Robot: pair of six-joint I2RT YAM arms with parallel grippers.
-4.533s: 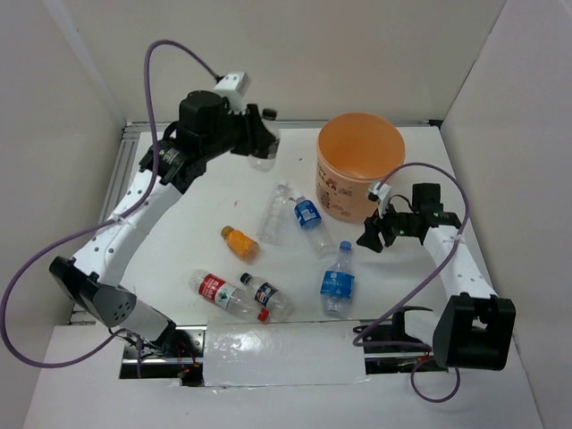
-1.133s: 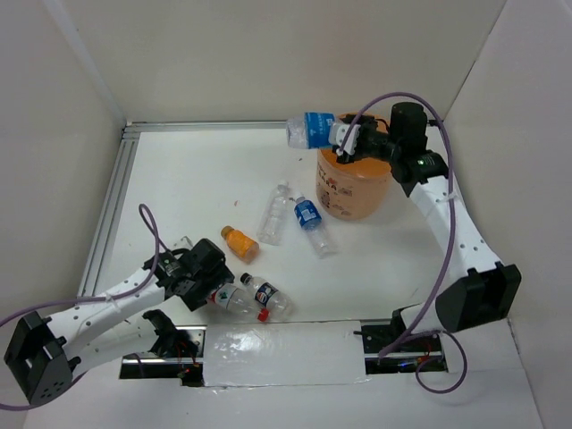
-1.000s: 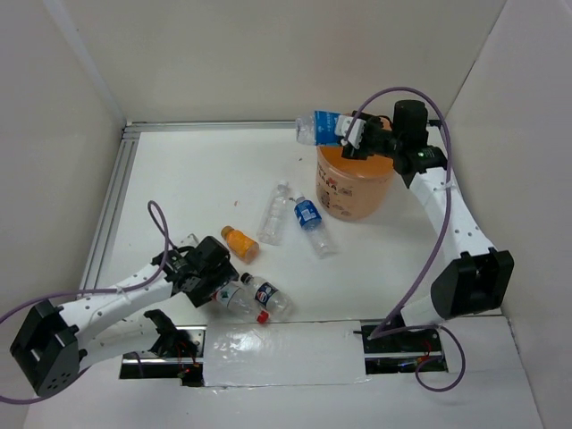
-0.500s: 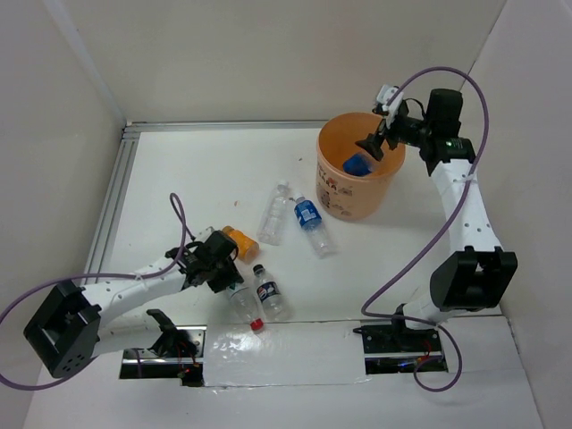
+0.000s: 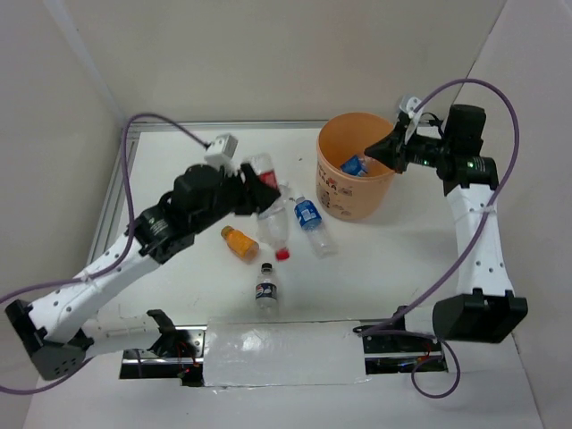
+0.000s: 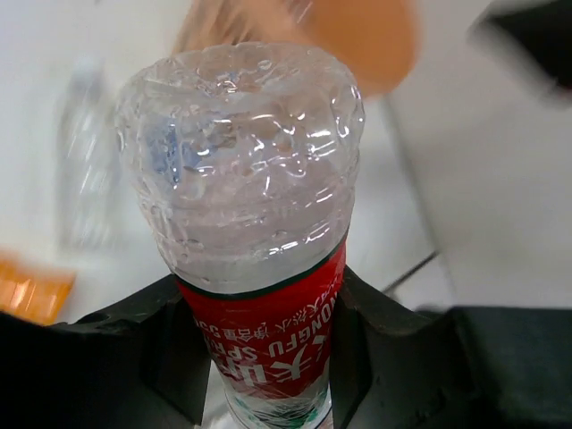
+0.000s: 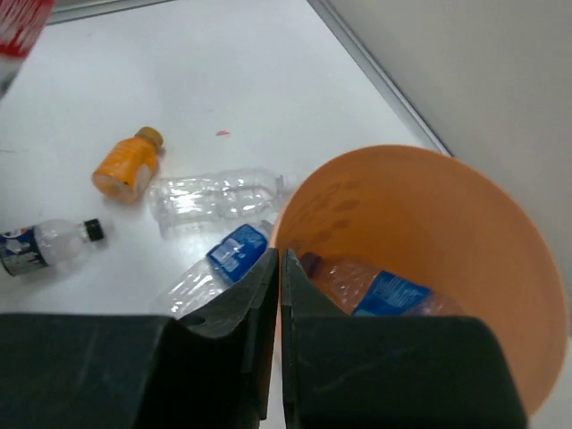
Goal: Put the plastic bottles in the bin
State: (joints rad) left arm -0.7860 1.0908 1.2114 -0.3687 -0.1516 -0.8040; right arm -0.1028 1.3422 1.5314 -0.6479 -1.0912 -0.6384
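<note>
My left gripper (image 5: 256,185) is shut on a clear plastic bottle with a red label (image 5: 264,172), held in the air left of the bin. In the left wrist view the black fingers (image 6: 365,313) squeeze the red label (image 6: 268,322). The orange bin (image 5: 357,183) stands at the back right with a blue-label bottle (image 5: 353,164) inside. My right gripper (image 5: 377,151) hovers over the bin's right rim, shut and empty (image 7: 279,261). On the table lie a clear bottle (image 5: 272,225), a blue-label bottle (image 5: 310,219), a short orange bottle (image 5: 239,242) and a black-label bottle (image 5: 265,288).
White walls close the table on the left, back and right. A metal rail (image 5: 116,201) runs along the left edge. A white strip (image 5: 281,353) covers the near edge between the arm bases. The bin's rim (image 7: 500,223) fills the right half of the right wrist view.
The left gripper closed on the red-label bottle and lifted it up and right toward the bin. The right gripper dropped the blue-label bottle into the bin and shut. The black-label bottle shifted.
</note>
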